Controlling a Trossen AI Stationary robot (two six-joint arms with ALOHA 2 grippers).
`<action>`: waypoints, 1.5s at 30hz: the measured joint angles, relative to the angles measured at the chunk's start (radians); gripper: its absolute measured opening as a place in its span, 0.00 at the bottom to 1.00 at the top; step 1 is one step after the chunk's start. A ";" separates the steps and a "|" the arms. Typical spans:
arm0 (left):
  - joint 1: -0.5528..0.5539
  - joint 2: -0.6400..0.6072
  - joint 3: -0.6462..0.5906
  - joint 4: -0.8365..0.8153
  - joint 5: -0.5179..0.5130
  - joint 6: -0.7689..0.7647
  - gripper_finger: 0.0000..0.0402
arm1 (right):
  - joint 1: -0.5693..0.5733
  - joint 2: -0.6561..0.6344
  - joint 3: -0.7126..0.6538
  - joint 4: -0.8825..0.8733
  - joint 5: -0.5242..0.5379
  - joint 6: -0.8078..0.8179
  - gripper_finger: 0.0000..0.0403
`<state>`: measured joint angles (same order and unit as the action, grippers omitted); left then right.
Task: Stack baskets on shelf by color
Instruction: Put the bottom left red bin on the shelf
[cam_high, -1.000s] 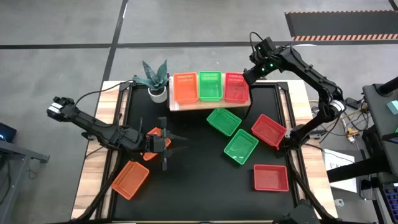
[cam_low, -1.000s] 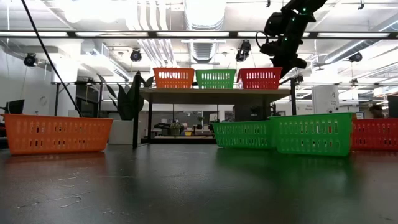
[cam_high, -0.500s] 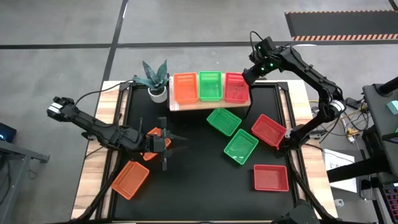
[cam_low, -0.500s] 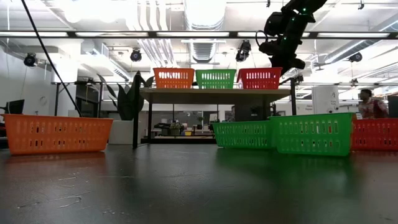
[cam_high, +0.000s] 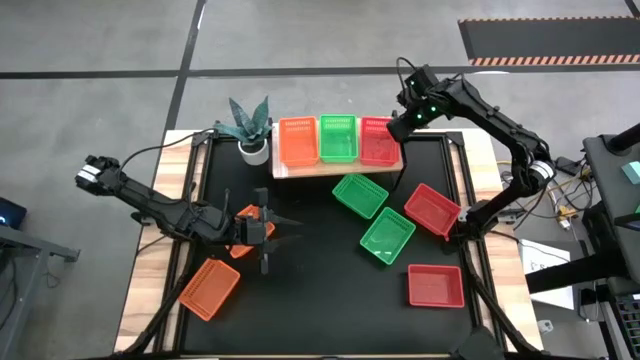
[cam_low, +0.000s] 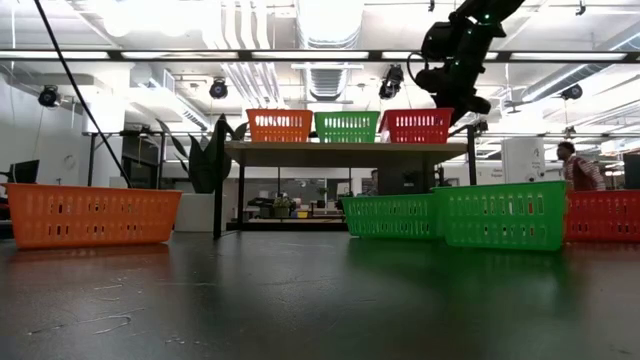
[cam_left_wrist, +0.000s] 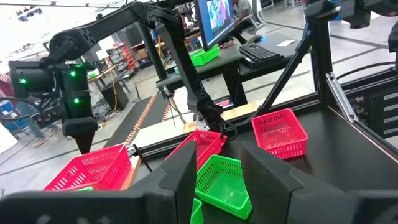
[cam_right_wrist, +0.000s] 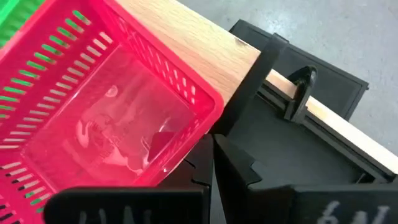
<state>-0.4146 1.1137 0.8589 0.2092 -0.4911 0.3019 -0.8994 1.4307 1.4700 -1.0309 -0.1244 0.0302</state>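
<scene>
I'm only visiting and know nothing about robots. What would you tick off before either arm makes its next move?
1. Light-wood shelf carries one plastic mesh basket per colour, orange shelf basket, green shelf basket, red-pink shelf basket: ok.
2. Right gripper empty, shut, at the red-pink shelf basket's outer edge: ok.
3. Left gripper open, ready to grasp: ok.
4. All baskets stacked: not ok; loose green basket and others lie on the tabletop.
5. Left gripper touching the half-hidden orange basket: cannot tell.

The left arm hides most of one orange basket (cam_high: 243, 232). The right-wrist picture's edge cuts off the red basket (cam_right_wrist: 93, 118).
</scene>
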 joint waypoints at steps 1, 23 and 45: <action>0.000 0.000 0.000 0.000 0.000 0.000 0.27 | 0.002 0.000 0.000 0.007 0.000 0.000 0.02; -0.004 0.002 -0.001 -0.056 0.003 -0.112 0.27 | 0.195 -0.252 -0.017 0.023 -0.007 0.064 0.02; -0.016 0.011 -0.002 -0.069 0.009 -0.112 0.27 | 0.746 -0.159 -0.241 0.102 0.424 0.191 0.02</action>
<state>-0.4309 1.1252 0.8570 0.1406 -0.4824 0.1901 -0.1539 1.2715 1.2291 -0.9292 0.2996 0.2215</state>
